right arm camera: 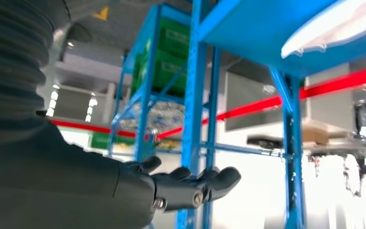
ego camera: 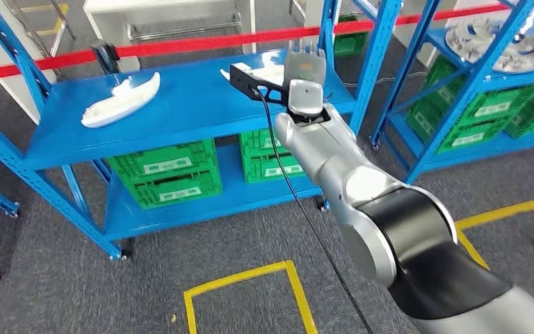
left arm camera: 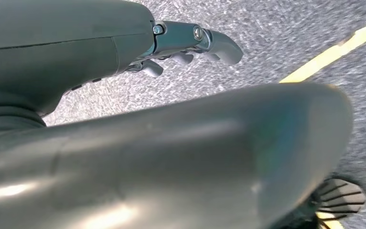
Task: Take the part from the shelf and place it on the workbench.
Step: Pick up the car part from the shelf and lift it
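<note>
Reaching over blue shelf (ego camera: 181,111), right robot hand (right arm camera: 190,183) spread, empty, near white part (ego camera: 268,72)

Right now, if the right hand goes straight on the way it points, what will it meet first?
Probably the white part on the blue shelf just ahead of the right hand. Its fingers are apart and hold nothing, but depth is unclear.

The right arm (ego camera: 361,188) reaches out over the blue shelf (ego camera: 195,104), its hand (ego camera: 302,66) above the top board near a white part (ego camera: 268,72). A second white part (ego camera: 122,101) lies well to the left on the same board. Green crates (ego camera: 170,170) sit on the lower board. Yellow lines (ego camera: 250,278) mark the grey floor.
</note>
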